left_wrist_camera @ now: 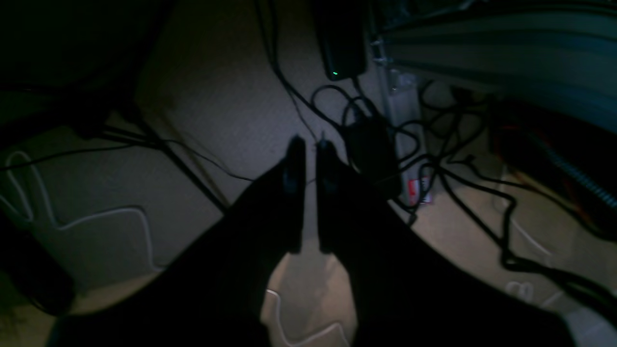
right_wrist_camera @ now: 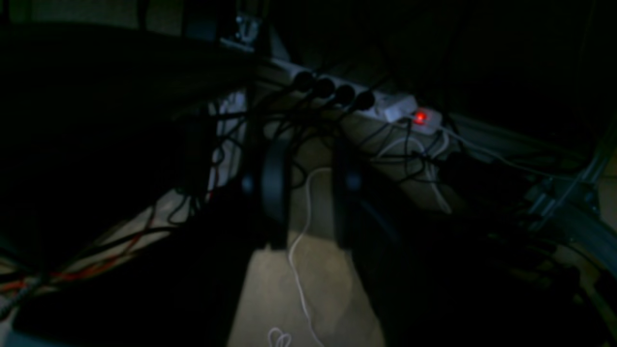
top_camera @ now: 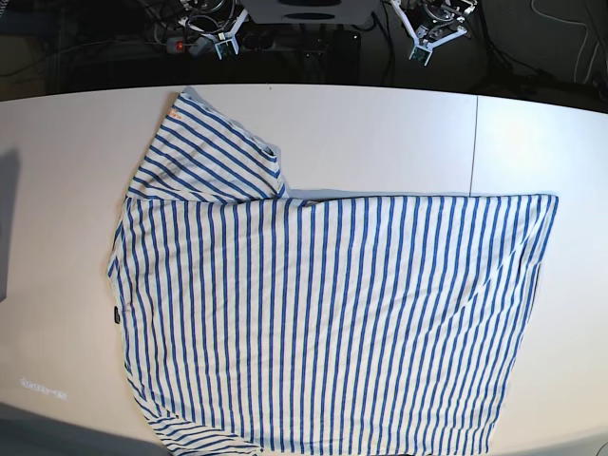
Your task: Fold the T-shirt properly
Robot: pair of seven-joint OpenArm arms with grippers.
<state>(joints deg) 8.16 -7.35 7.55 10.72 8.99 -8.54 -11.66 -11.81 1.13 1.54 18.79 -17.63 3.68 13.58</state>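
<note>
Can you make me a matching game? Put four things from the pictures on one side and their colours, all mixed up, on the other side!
Things:
1. T-shirt
2. table
3. power strip
4. black adapter

Colours:
A. little green light
B. plain white
C. white with blue stripes
D. little red light

Pairs: 1-C, 2-B, 3-D, 4-A

Robot lab workspace
A white table (top_camera: pixel 380 123), tangled black cables (left_wrist_camera: pixel 448 164) on the floor and a power strip (right_wrist_camera: pixel 381 103) show it.
</note>
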